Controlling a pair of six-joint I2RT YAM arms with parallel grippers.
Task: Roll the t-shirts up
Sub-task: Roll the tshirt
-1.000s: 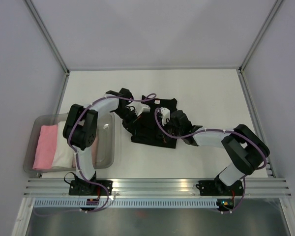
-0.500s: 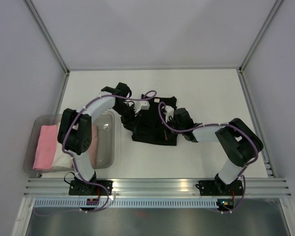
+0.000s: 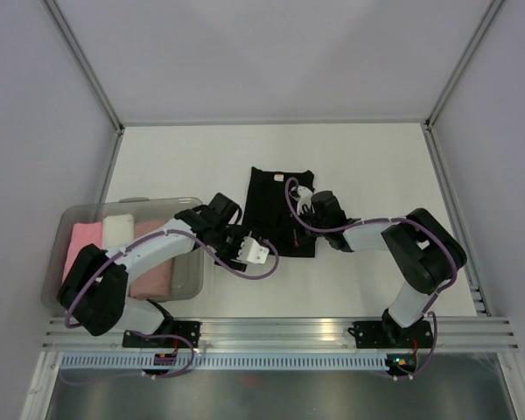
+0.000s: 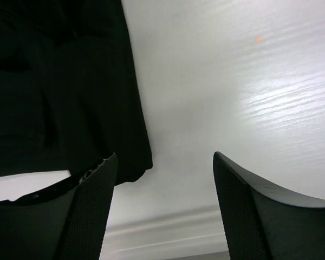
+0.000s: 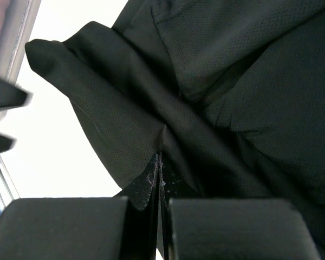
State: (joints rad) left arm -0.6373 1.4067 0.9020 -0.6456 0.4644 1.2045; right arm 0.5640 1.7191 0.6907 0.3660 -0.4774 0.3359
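I'm pinching a fold of the black t-shirt (image 3: 276,197) tight in my right gripper (image 5: 160,187), probably anchoring the folded rectangle mid-table (image 3: 376,166) for rolling. I'm holding my left gripper (image 4: 161,184) wide and empty, just off its near corner.

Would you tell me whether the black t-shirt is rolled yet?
Not rolled: the black t-shirt lies flat as a broad folded rectangle, with no coil visible.

white table (image 3: 359,157), black t-shirt (image 3: 271,201) lying flat, clear bin (image 3: 191,278) at left
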